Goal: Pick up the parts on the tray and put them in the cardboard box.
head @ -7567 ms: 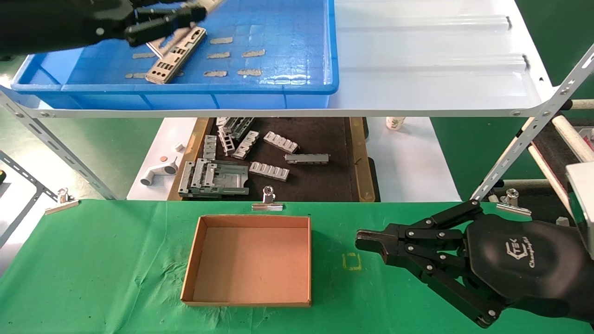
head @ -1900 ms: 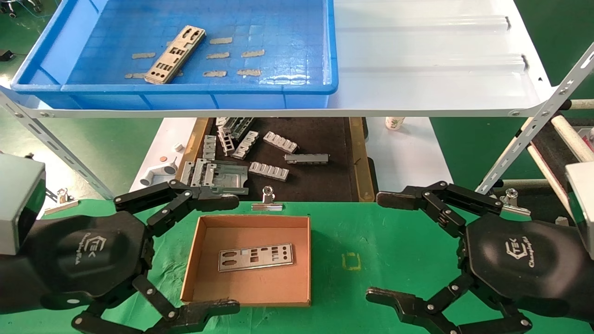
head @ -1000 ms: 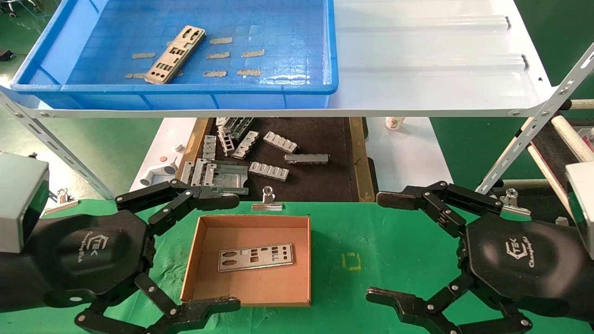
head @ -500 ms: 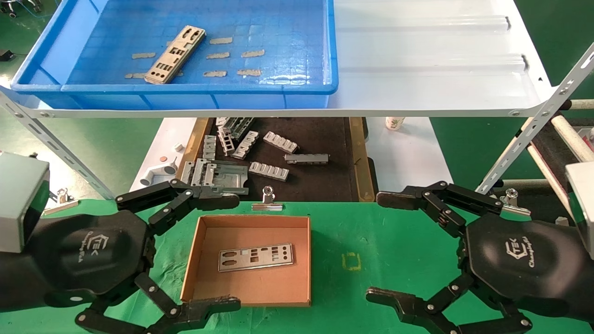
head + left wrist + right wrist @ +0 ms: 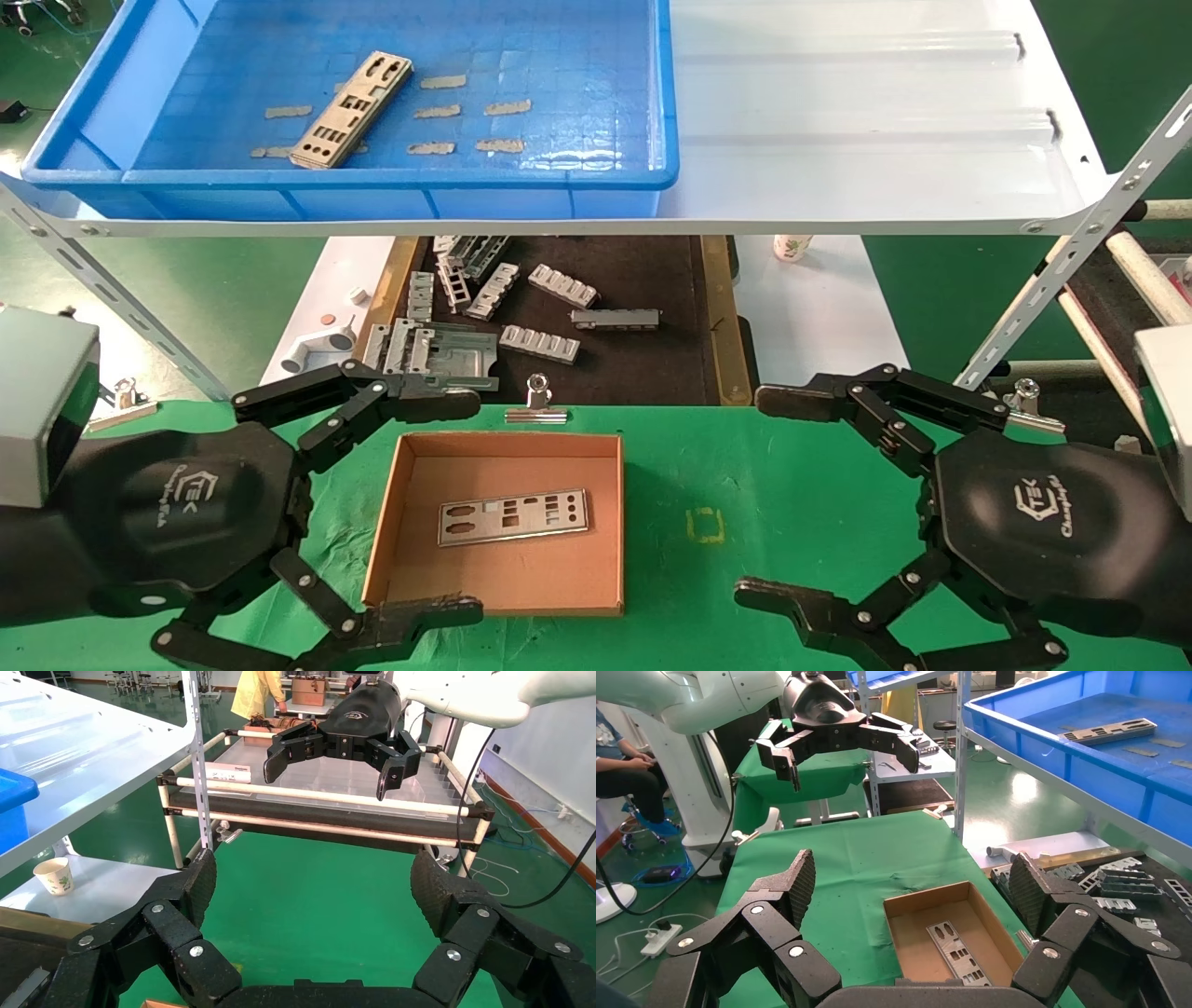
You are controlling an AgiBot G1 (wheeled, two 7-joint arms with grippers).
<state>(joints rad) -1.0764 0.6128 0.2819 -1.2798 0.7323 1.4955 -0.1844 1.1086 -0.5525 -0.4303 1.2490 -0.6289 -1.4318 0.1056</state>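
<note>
No change from a second ago: left gripper (image 5: 458, 508) and right gripper (image 5: 762, 495) remain spread wide, empty, flanking the cardboard box (image 5: 399, 485) holding one part (image 5: 513, 515); another part (image 5: 351, 109) stays in the tray (image 5: 596, 177) beyond.

**Blue, brown, green and silver**

The tray (image 5: 596, 177) is bright blue with a grid-patterned floor — beige tape scraps (image 5: 507, 106) dot it. One silver-grey part (image 5: 351, 109) in it and another (image 5: 513, 516) in the plain brown cardboard box (image 5: 610, 522) are both punched with dark cutouts. The worktop (image 5: 764, 494) cloth is green, marked with a small yellow square (image 5: 705, 525). Both grippers — left (image 5: 428, 508), right (image 5: 778, 499) — are black with white logos.
</note>
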